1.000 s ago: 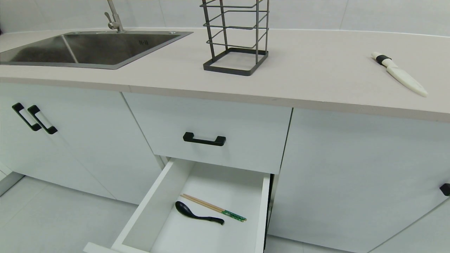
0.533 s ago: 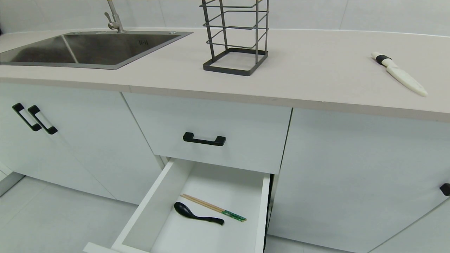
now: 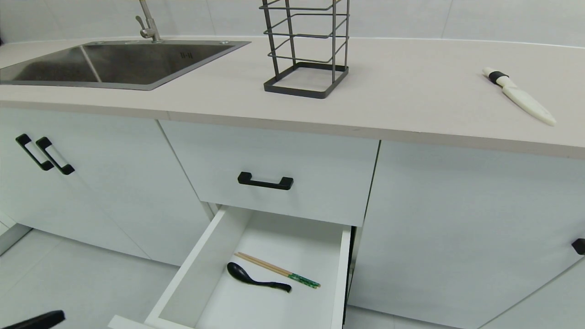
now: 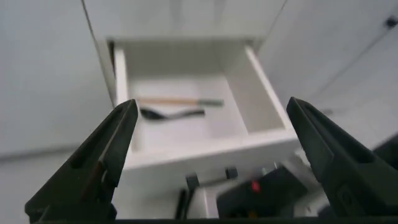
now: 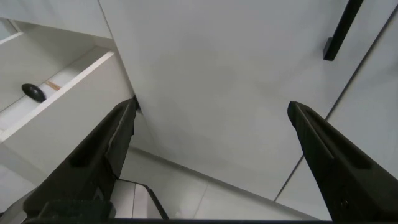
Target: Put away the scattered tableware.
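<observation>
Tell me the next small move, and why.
Probably lift the right pincer, open and empty, toward the white knife on the countertop: it is the one piece left out, while the black spoon and chopsticks already lie in the open drawer.

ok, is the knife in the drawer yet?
No, the knife lies on the countertop; the open drawer holds the spoon and chopsticks.

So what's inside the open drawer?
In the drawer, a black spoon lies beside a pair of chopsticks. The drawer's back end is covered by the upper drawer, so that part can't be seen.
</observation>
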### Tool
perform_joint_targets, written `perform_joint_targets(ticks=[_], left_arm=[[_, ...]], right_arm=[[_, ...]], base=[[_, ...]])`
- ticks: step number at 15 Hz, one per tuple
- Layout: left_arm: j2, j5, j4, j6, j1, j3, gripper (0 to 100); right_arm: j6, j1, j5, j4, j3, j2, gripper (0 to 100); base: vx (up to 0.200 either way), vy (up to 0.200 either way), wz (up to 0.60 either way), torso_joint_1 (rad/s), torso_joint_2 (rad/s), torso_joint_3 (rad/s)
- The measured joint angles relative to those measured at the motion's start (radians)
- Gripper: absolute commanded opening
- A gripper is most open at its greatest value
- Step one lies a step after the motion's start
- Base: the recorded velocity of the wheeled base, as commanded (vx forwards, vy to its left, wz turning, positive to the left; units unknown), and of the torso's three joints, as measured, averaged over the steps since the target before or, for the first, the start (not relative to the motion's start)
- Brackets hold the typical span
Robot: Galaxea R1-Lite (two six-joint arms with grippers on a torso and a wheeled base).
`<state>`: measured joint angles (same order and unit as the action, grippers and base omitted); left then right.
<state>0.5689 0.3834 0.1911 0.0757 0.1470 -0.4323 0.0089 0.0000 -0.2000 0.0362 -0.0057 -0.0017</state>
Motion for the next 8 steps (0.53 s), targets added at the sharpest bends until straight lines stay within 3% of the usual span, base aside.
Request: perform_joint_targets(ticks=[3, 8], left_arm=[[0.172, -0.029, 0.125, -0.002, 0.107, -0.011, 100], [0.306, -0.068, 0.163, -0.025, 0.154, -0.029, 100]], right_arm=[[0.000, 0.000, 0.000, 0.001, 0.001, -0.001, 100], [0.000, 0.000, 0.002, 0.014, 0.004, -0.001, 100]], base=[[0.000, 0.000, 0.00, 0.000, 0.00, 0.000], [0.000, 0.000, 0.00, 0.000, 0.00, 0.000]])
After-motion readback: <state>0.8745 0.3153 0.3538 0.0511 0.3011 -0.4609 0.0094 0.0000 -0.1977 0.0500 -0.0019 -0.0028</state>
